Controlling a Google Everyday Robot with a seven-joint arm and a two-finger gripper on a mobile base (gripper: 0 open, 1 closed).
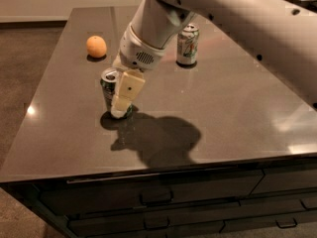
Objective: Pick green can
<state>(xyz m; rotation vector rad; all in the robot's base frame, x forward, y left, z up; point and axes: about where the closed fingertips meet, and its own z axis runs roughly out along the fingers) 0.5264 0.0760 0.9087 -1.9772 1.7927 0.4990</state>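
The green can point(108, 90) stands upright on the dark table top point(223, 113), left of centre; I see its deep green body and silver top. My gripper point(121, 103) has come down from the upper right and sits against the can's right front side, its cream tip reaching down to the can's base. It covers the right part of the can. The can rests on the table.
A paler silver-white can point(188, 44) stands further back to the right, beside my arm. An orange point(96, 46) lies at the back left. The table's front edge has drawers point(158, 197) below it. My arm point(233, 14) crosses the upper right.
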